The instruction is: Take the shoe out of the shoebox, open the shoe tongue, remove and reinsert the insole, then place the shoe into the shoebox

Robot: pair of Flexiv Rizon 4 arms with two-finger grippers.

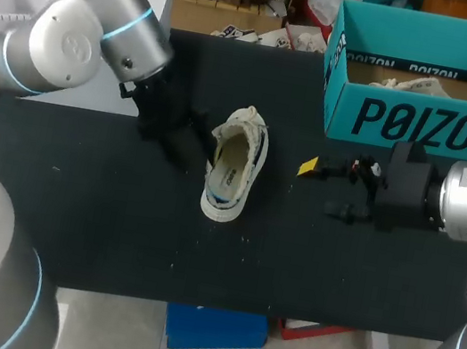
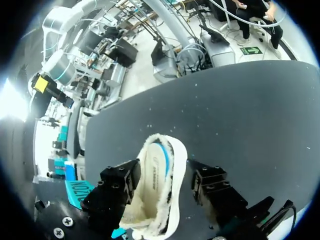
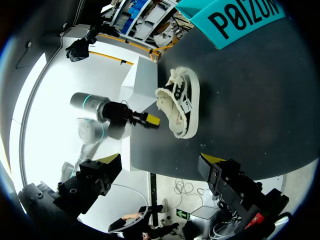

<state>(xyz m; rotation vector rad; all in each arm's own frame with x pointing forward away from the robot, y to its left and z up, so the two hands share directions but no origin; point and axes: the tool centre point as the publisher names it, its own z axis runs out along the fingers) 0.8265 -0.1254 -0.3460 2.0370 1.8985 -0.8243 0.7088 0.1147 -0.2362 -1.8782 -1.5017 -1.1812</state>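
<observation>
Shoe out of the box, on the table between two open grippers.

White low shoe (image 1: pixel 236 161) with dark trim, sole down on the black table (image 1: pixel 117 217), about mid-table, lengthwise from near to far, opening turned up with the lining and insole in view. To its left, a fingertip reaching over its edge: left gripper (image 3: pixel 150 120), arm entering from the far left; in the left wrist view, fingers (image 2: pixel 117 185) spread wide with the shoe ahead of the gap between them. To its right, apart from it: right gripper (image 1: pixel 321 188), fingers wide apart and holding nothing, one yellow tip pointing towards the shoe. Teal shoebox (image 1: pixel 423 127) at the far right, upright, open top, something pale inside; well apart from the shoe, just beyond the right gripper.
</observation>
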